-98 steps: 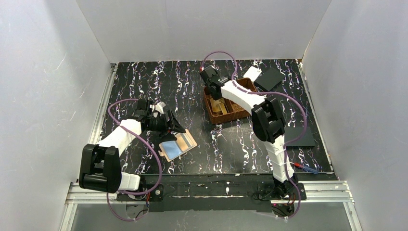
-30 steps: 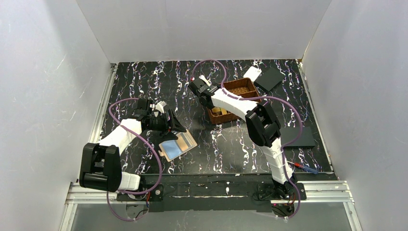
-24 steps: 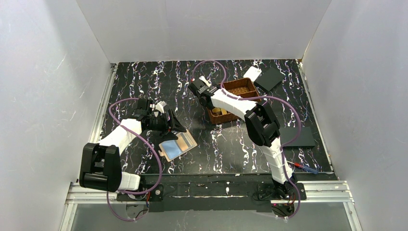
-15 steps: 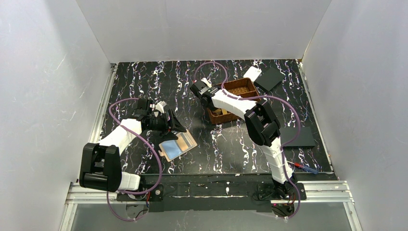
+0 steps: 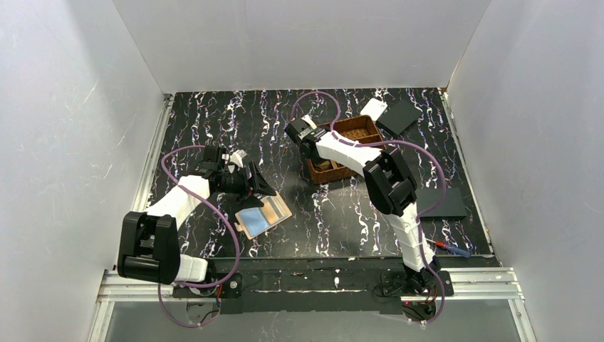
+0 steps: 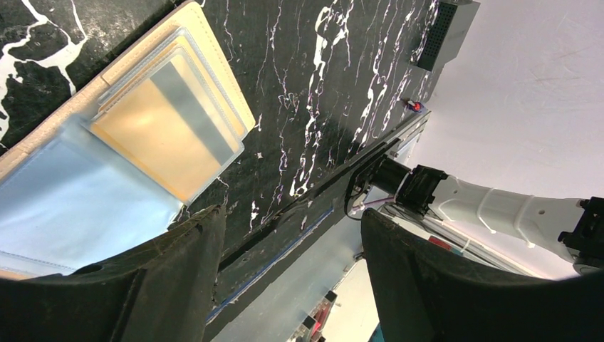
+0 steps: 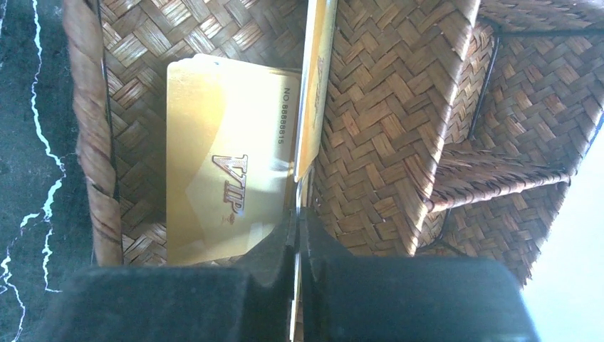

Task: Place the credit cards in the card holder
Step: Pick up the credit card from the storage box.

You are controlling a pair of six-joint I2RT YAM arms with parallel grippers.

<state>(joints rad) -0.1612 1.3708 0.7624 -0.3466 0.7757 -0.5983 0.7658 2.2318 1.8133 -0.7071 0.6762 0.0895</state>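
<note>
The card holder [image 6: 107, 164] is laid open on the desk [image 5: 214, 121], slots upward. The left claw [image 6: 292, 221] is held spread wide over its edge, without touching it. One golden credit card [image 7: 313, 92] is pinched edge-on by the clenched right claw [image 7: 298, 221] over the woven basket [image 7: 384, 107], where a second card [image 7: 221, 192] is seen flat.

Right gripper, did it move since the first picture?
Yes. Against the white piece in the top view, the right gripper has slid down in the picture, staying at the left end of the basket.
</note>
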